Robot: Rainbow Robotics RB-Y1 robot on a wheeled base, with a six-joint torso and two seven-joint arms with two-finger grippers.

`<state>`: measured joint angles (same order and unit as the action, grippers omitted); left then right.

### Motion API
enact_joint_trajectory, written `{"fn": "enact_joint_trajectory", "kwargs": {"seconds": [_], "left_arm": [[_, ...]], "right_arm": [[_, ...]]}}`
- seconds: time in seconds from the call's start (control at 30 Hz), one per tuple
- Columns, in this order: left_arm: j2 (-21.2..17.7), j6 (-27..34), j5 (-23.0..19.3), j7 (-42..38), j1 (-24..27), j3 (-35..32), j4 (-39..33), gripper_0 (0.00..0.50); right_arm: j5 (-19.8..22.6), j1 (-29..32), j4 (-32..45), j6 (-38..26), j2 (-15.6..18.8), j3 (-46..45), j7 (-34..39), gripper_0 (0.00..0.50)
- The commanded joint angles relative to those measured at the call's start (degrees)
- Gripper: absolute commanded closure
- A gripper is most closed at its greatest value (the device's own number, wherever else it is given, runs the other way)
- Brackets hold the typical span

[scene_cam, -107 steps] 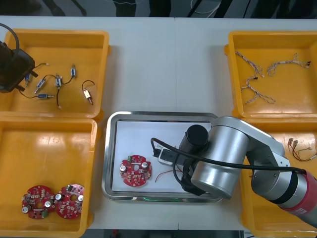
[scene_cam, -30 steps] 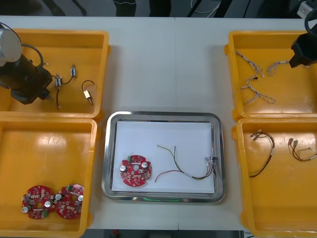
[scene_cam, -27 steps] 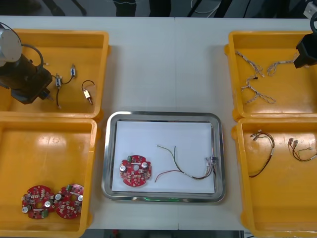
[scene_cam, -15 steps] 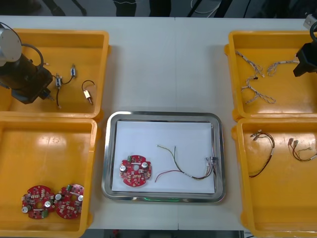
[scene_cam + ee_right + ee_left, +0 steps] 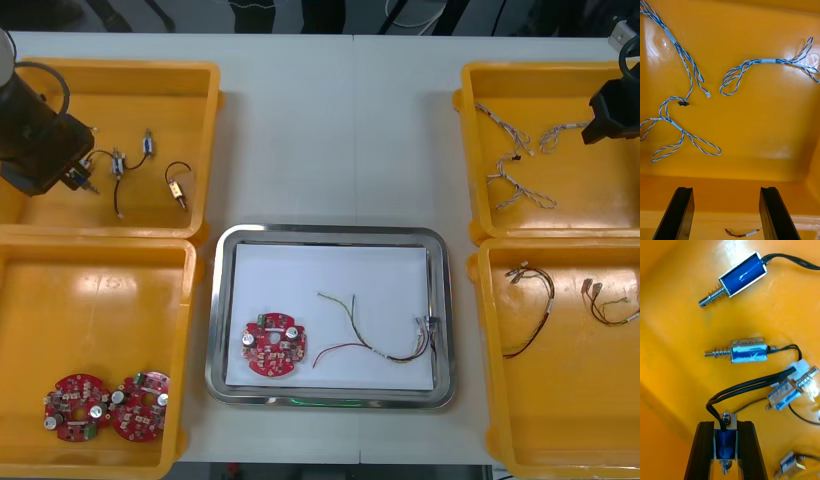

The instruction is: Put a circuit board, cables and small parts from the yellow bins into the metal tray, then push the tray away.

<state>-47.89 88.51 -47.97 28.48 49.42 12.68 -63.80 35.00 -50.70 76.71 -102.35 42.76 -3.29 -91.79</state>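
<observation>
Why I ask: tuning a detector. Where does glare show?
Right wrist view: bright glare patches on the yellow bin floor; left wrist view: a glint on one small metal part; front view: a green reflection on the metal tray's near rim.

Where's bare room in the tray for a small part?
The tray's far half is bare. Its near half is crowded: board at left, cable centre to right. The left gripper holds a part over the far-left bin; the right gripper hovers over the far-right bin.

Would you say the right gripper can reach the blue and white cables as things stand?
Probably yes: the right gripper hangs open above the blue and white cables, which lie uncovered on the bin floor.
</observation>
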Motion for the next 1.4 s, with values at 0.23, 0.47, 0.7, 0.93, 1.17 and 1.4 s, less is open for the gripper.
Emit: {"fn": "enact_joint_trajectory", "kwargs": {"seconds": [0.23,0.47,0.7,0.93,1.17,1.4], "left_arm": [[-4.8,13.3,-1.4,5.8,-0.2,-4.2,-13.8,0.500],[-4.2,17.0,-3.4,4.6,-0.2,-4.4,-21.6,0.500],[-1.9,19.7,-6.6,2.9,-0.2,-3.5,-30.2,0.500],[2.5,20.3,-5.6,1.0,-0.2,-0.6,-36.0,0.500],[6.2,19.5,-3.8,-3.0,-0.1,5.7,-41.1,0.500],[9.2,17.2,-1.2,-7.6,-0.1,11.6,-44.5,0.500]], "right_arm": [[-0.1,-5.3,-6.9,5.6,-2.6,-0.1,1.7,0.000],[-0.7,-5.2,-9.7,8.9,-2.9,4.7,1.6,0.000],[-2.0,-3.4,-10.9,11.8,-3.6,6.7,1.2,0.000],[-2.1,-1.2,-10.9,14.3,-4.1,6.1,1.2,0.000],[-1.6,1.6,-10.9,16.4,-4.2,4.3,0.6,0.000],[-1.0,3.2,-10.8,16.7,-4.9,2.9,0.9,0.000]]}}
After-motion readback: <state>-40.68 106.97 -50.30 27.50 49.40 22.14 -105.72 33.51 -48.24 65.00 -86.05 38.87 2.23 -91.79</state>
